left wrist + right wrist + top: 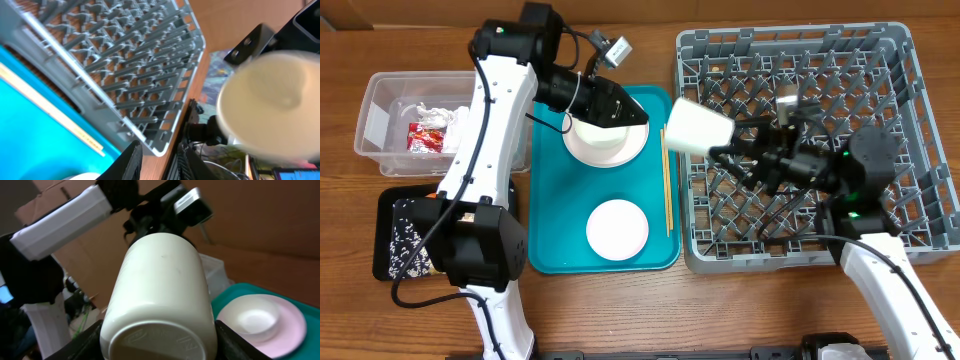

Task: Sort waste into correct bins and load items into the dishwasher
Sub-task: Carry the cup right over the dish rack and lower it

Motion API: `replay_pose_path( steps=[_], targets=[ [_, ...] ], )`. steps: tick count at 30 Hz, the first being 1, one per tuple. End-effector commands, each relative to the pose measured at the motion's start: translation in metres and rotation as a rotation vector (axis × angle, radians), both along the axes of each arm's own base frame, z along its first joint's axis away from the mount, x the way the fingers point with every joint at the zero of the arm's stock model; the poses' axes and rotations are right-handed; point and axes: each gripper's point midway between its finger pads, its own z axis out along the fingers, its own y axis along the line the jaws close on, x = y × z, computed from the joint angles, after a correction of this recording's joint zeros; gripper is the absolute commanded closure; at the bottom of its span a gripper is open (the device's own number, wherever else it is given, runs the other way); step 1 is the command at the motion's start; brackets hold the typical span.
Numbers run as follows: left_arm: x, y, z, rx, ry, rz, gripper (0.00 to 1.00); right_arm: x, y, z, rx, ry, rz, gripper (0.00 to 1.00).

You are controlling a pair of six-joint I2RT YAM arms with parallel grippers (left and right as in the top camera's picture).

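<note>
Overhead: the right end effector [718,138] grips the white cup [696,127] on its side above the dish rack [920,60], at the rack's 9 o'clock edge. The left end effector [625,113] hovers over a bowl [598,138] on the plate [638,150], at 12 o'clock on the teal tray [552,200]. The chopsticks [665,185] lie at the tray's 3 o'clock.

Left wrist: the fingers [135,159] stand narrowly apart with nothing between them. The cup [270,105] shows blurred at 3 o'clock.

Right wrist: the cup [160,290] fills the spread fingers [87,341].
</note>
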Motion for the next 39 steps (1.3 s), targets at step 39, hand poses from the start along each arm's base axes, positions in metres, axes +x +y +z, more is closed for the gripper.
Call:
replay_pose_path(
  steps=[39],
  targets=[
    [0.005,0.009,-0.011,0.093,0.026,0.043,0.72,0.022,-0.208,0.014,-0.525,0.573,-1.065,0.68]
  ],
)
